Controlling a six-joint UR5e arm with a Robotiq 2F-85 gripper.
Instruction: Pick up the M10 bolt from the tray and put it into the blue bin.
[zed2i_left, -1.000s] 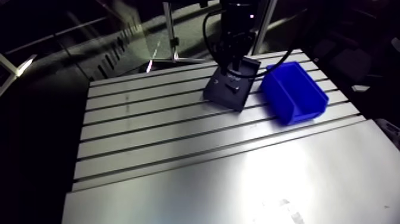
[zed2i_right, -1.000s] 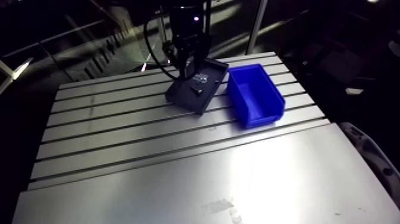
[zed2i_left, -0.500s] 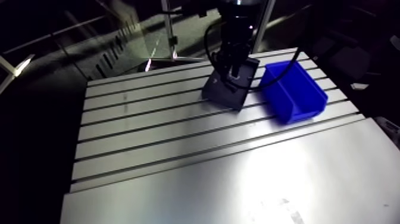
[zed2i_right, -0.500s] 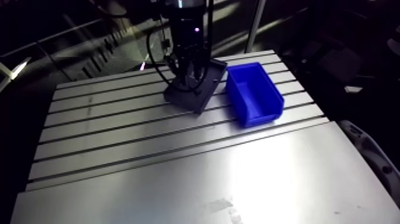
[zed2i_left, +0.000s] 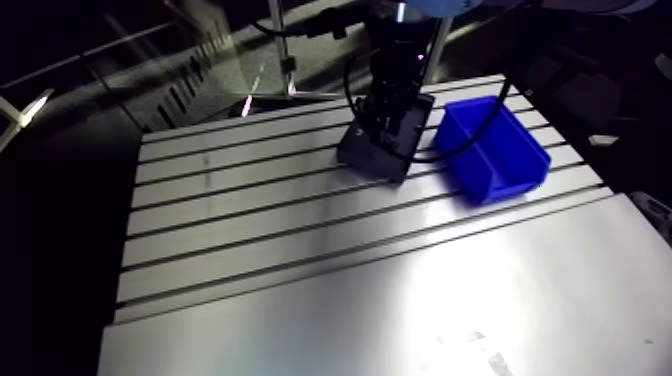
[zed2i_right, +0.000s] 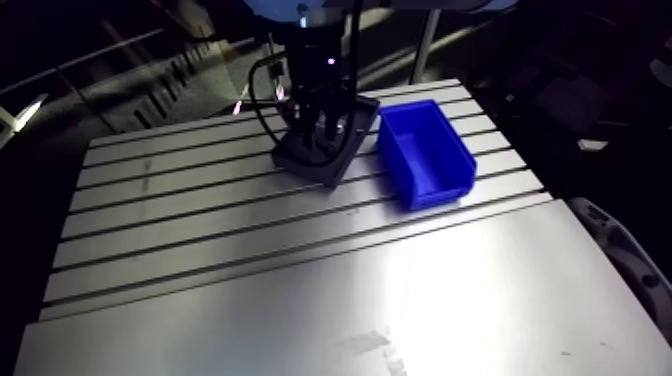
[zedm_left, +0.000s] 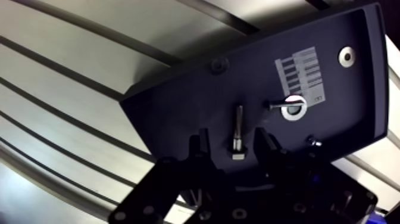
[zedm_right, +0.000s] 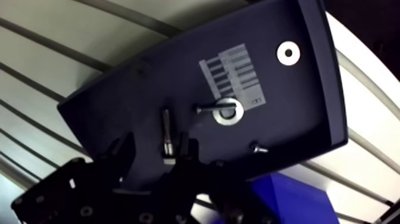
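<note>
Leftmost in the arm view, the slotted aluminium table (zed2i_left: 250, 230), stretching away from the dark tray (zedm_left: 178, 113). Flat on the tray's floor, near its middle: the M10 bolt (zedm_left: 238, 122), shank pointing away from the wrist, head end nearest it. Down over that head end, the gripper (zedm_left: 233, 149), spread apart and grasping nothing, with 1 finger on either side of the bolt and no contact visible. Toward the tray's bin-side edge:
- a washer (zedm_left: 293, 107) with a second fastener's shank reaching into it
- a printed label (zedm_left: 302, 71)
- a small screw (zedm_left: 312, 142)
- 1 more washer (zedm_left: 346, 56) by the tray's far corner

Just beside the tray on the right in the arm view, the blue bin (zed2i_right: 425, 150).

Judged stiff, steel and light for this gripper, yet smooth and round, so liable to roll or pivot on the tray when pinched. Best taken squarely across the shank just ahead of the head, to limit swinging.
</note>
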